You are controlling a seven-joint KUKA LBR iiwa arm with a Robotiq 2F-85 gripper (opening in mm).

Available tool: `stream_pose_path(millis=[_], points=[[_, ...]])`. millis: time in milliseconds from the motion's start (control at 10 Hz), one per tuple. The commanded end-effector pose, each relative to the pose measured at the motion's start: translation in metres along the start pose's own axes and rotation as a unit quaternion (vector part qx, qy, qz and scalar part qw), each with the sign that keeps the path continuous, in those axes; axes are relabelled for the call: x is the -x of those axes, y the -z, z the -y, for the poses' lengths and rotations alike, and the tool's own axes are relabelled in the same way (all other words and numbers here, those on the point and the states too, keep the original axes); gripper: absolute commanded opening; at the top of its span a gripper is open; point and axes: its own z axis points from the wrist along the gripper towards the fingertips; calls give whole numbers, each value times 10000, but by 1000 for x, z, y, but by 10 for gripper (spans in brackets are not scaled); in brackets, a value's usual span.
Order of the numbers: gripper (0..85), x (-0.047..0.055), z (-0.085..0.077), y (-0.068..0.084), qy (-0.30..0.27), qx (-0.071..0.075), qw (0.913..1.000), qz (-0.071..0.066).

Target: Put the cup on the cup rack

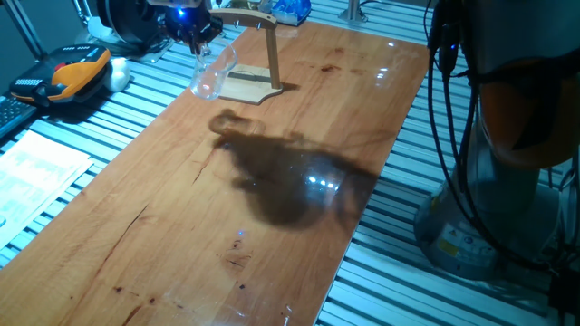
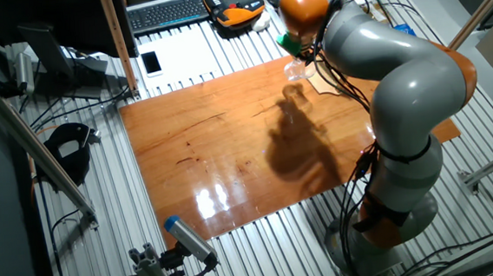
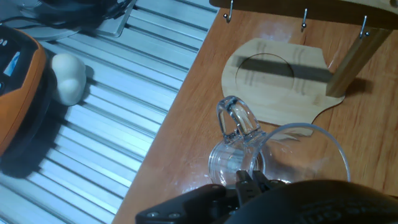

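The clear glass cup (image 1: 213, 72) hangs tilted from my gripper (image 1: 193, 34) at the table's far left corner, just left of the cup rack. In the hand view the cup (image 3: 273, 155) lies on its side with its handle (image 3: 235, 119) pointing toward the rack, and my gripper (image 3: 249, 182) is shut on its rim. The wooden cup rack has a flat base (image 3: 280, 81), an upright post (image 3: 351, 62) and a top arm with small hooks (image 3: 305, 7). The rack (image 1: 263, 77) stands right of the cup. In the other fixed view the cup (image 2: 296, 67) shows faintly under the hand.
The wooden table's left edge (image 3: 186, 112) runs right beside the cup. Beyond the edge lie a white lump (image 3: 68, 78) and an orange and black pendant (image 1: 68, 77) on slatted metal. Papers (image 1: 36, 172) lie further left. The robot's base and cables (image 1: 489, 136) stand on the right.
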Motion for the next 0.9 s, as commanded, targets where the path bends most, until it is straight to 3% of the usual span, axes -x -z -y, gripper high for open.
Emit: stream_pose_path(millis=[0,500,800], points=[[0,0,0,-1,4,2,10000,6],[0,8,6,-10,-26,-136,9998,173],[0,8,4,-13,-201,-146,9987,441]])
